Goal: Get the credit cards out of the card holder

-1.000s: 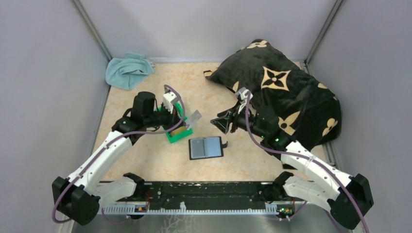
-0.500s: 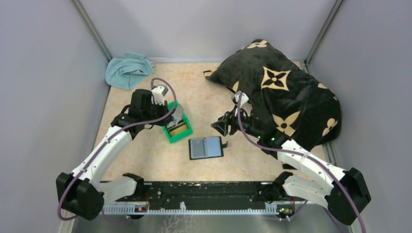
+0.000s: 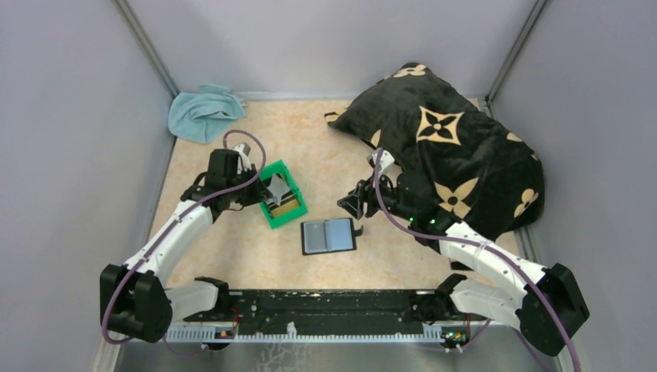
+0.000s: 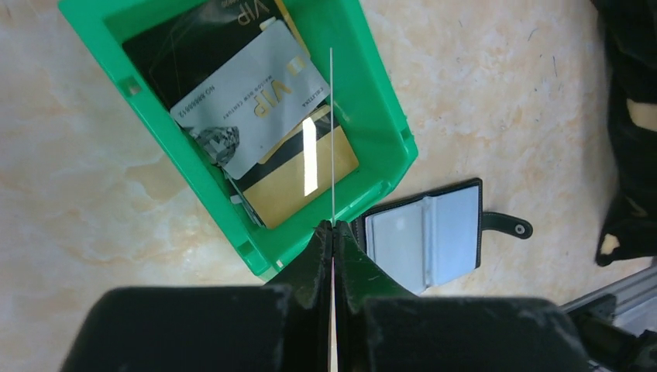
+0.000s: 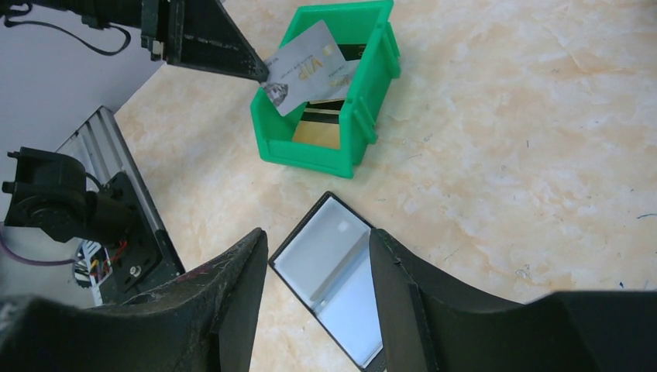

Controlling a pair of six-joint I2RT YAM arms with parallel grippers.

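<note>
The card holder (image 3: 328, 236) lies open and flat on the table, its grey-blue panels (image 4: 430, 240) (image 5: 333, 271) facing up. My left gripper (image 3: 267, 190) (image 4: 333, 225) is shut on a pale grey credit card (image 5: 298, 66), held upright over the green bin (image 3: 295, 211). In the left wrist view this card shows only as a thin edge (image 4: 331, 132). Inside the bin (image 4: 387, 132) lie another pale card (image 4: 248, 101) and dark and gold cards (image 4: 302, 178). My right gripper (image 3: 349, 203) (image 5: 318, 232) hangs open above the holder, empty.
A black cushion with tan flower marks (image 3: 449, 147) fills the right rear and lies close behind the right arm. A light blue cloth (image 3: 203, 112) sits in the back left corner. Grey walls close the sides, and a black rail (image 3: 325, 310) runs along the near edge.
My left gripper has carried the pale card leftward from beside the bin's right side to over the bin. The right gripper has barely shifted and stays open.
</note>
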